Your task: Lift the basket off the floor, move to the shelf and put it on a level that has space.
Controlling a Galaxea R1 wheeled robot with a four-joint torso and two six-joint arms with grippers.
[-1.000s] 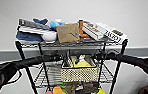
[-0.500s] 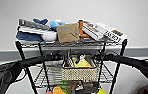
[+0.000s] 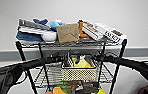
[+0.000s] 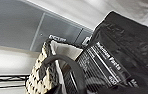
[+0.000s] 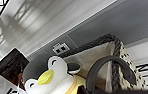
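The beige woven basket [image 3: 78, 73] stands on the silver wire level [image 3: 48, 75], second from the top of the black-posted shelf [image 3: 120, 62]. Yellow items and a dark packet show inside it. My left gripper [image 3: 61, 58] is at the basket's left end and my right gripper [image 3: 101, 58] at its right end, both at rim height. In the left wrist view the basket's woven wall [image 4: 43, 75], a dark handle loop [image 4: 65, 62] and a black labelled packet [image 4: 107, 65] are very close. The right wrist view has the basket's rim [image 5: 100, 53], a handle loop [image 5: 107, 65] and a penguin toy [image 5: 52, 75].
The top tier [image 3: 72, 43] is crowded with boxes, a brown carton [image 3: 67, 32] and blue cloth [image 3: 27, 36]. Colourful toys [image 3: 65, 88] fill the tier below the basket. A pale wall with a grey skirting band [image 3: 5, 55] runs behind the rack.
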